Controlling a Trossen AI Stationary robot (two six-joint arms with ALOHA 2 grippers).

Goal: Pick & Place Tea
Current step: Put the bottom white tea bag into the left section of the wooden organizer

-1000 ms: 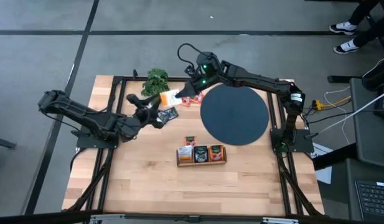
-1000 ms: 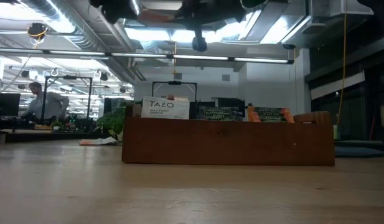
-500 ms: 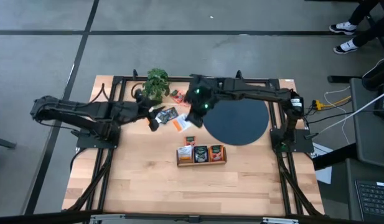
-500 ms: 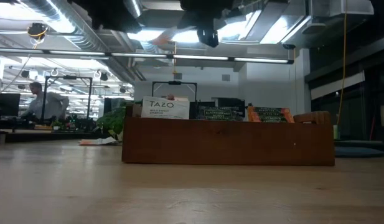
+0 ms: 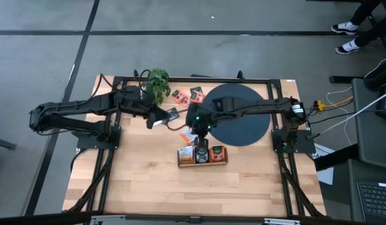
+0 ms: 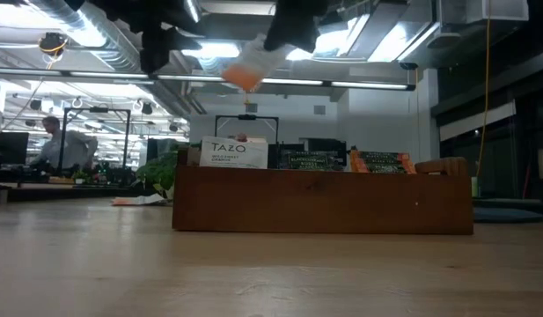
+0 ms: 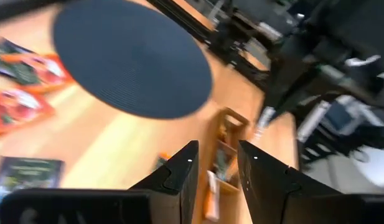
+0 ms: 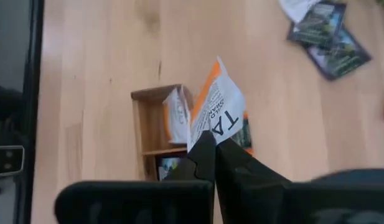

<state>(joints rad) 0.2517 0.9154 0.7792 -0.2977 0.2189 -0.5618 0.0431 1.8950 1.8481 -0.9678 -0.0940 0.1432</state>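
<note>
My right gripper (image 5: 194, 130) (image 8: 211, 138) hovers above the left end of the wooden box (image 5: 202, 155) (image 8: 163, 127), shut on a white-and-orange tea packet (image 8: 218, 111) (image 6: 245, 74). The box stands on the table, with packets upright in its compartments. My left gripper (image 5: 156, 119) (image 7: 215, 152) is open and holds nothing; it sits by the dark teal packets (image 5: 171, 114) lying flat on the table. Two orange-red packets (image 5: 186, 95) lie near the far edge, beside the black disc (image 5: 239, 115). My right gripper pinches the white-and-orange packet between its two fingers, at one edge (image 8: 209, 129), coming from above. The packet is lifted clear. It hangs tilted below the fingers, above the box, with its orange end (image 6: 243, 79) lowest.
A small green plant (image 5: 157, 81) stands at the far edge, next to the left arm. The black disc lies right of the loose packets. Bare wood (image 5: 149, 181) stretches toward the near edge in front of the box. A person sits in the room far behind (image 6: 55, 145).
My right gripper has carried the white-and-orange packet from the far edge by the plant toward the near edge, and now stands above the box's left end. My left arm has swung its wrist toward the far side, while its gripper stays near the dark packets.
</note>
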